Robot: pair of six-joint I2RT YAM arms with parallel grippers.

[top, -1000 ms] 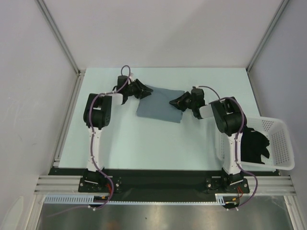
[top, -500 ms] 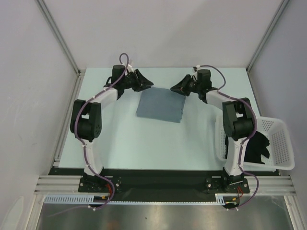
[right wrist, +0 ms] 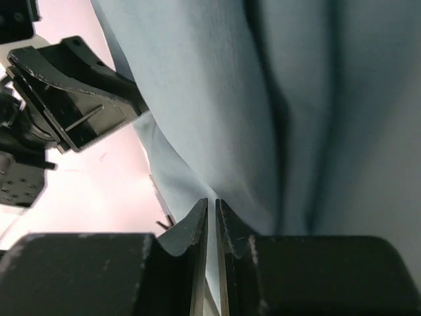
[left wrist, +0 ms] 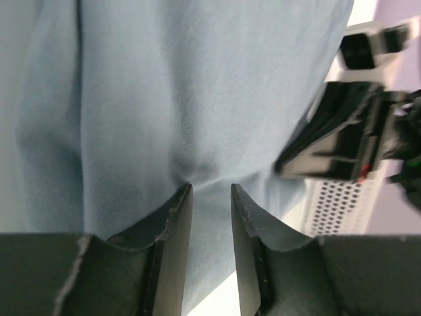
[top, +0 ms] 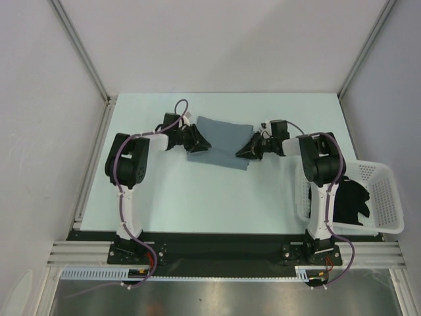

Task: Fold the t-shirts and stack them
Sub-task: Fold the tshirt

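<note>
Left hand: partly open, pinching the left edge of the grey shirt. In the left wrist view the cloth fills the narrow gap between the two dark fingers and puckers right at their tips.

Right hand: closed down to a thin slit on the right edge of the same shirt. In the right wrist view the fingers stand almost together, with a strip of cloth between them.

Grey shirt: between the two hands and held by both, one on each side edge. It is in a folded, roughly rectangular shape. From each hand's tips the cloth runs on towards the other hand, with long soft creases in it. Whether it lies flat on the surface or is raised a little cannot be told.

Hands to each other: they face one another across the shirt, tips pointing inward. Each shows at the far side of the cloth in the other's wrist view.

Black shirt: well apart from both hands, behind the right hand on its outer side, bunched up inside the basket.

Basket: white lattice, on the surface beside the right arm, touching neither hand. A corner of it shows past the right hand in the left wrist view.
</note>
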